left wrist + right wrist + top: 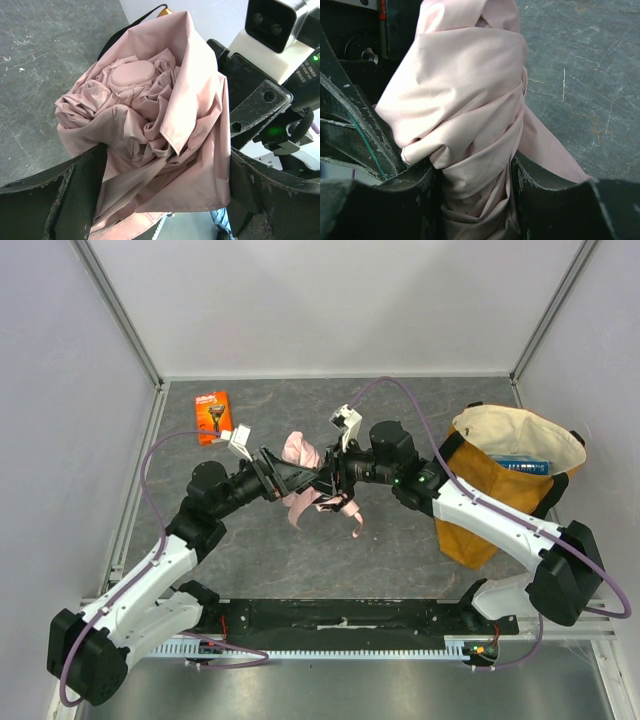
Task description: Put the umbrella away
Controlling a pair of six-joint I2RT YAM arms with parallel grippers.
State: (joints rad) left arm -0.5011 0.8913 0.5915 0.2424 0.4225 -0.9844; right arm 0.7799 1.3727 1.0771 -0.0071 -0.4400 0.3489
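Note:
The pale pink umbrella (300, 451) hangs bunched above the middle of the table, between my two grippers. My right gripper (336, 480) comes in from the right. In the right wrist view it (477, 175) is shut on the twisted fabric of the umbrella (465, 85). My left gripper (288, 478) reaches in from the left. Its jaws stand wide open (165, 167) around the loose folds of the umbrella (150, 115), with its round pink end cap (132, 75) facing the camera. A pink strap (352, 518) dangles below. The shaft is hidden.
A mustard-yellow tote bag (500, 495) stands open at the right, with a blue item (525, 465) inside. An orange razor package (212, 416) lies at the back left. The right arm's wrist camera (275, 25) sits close to my left gripper.

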